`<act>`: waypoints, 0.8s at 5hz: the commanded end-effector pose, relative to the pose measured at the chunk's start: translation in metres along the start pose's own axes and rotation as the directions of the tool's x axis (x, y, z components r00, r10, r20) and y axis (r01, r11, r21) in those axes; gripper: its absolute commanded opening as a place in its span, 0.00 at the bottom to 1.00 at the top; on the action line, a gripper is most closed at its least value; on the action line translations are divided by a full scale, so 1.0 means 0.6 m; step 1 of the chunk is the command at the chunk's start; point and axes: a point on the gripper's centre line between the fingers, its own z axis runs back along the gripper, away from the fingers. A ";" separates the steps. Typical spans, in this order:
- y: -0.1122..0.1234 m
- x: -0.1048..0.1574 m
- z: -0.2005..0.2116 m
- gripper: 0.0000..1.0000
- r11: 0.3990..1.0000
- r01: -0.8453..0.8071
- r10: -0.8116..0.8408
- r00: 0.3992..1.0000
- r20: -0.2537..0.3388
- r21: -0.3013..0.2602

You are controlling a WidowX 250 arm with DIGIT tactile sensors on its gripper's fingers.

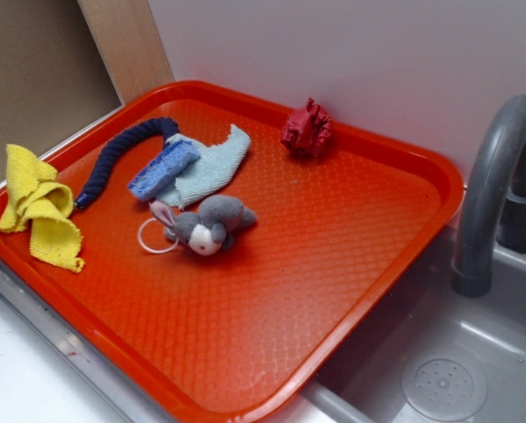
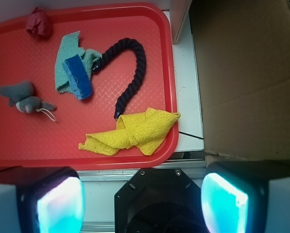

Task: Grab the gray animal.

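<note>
On the red plastic tray (image 1: pixel 351 264), just beside the light blue cloth (image 1: pixel 214 163), lay the small gray plush bunny (image 1: pixel 208 225), soft and light I judged, best pinched across its rounded body, while my gripper (image 2: pixel 142 199) hung spread, well apart from the tray's middle.

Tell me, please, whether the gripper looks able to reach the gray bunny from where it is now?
Probably yes. The bunny lies in the open on the red tray, with nothing on top of it. The gripper is open and hangs outside the tray's edge, so it would have to travel over the yellow cloth.
</note>
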 end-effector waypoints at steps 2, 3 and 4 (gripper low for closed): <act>-0.064 0.020 -0.025 1.00 0.995 0.101 -0.101 0.995 0.021 0.014; -0.122 0.040 -0.048 1.00 0.979 0.205 -0.202 0.972 0.122 -0.010; -0.198 0.040 -0.073 1.00 0.940 0.341 -0.331 0.928 0.172 -0.030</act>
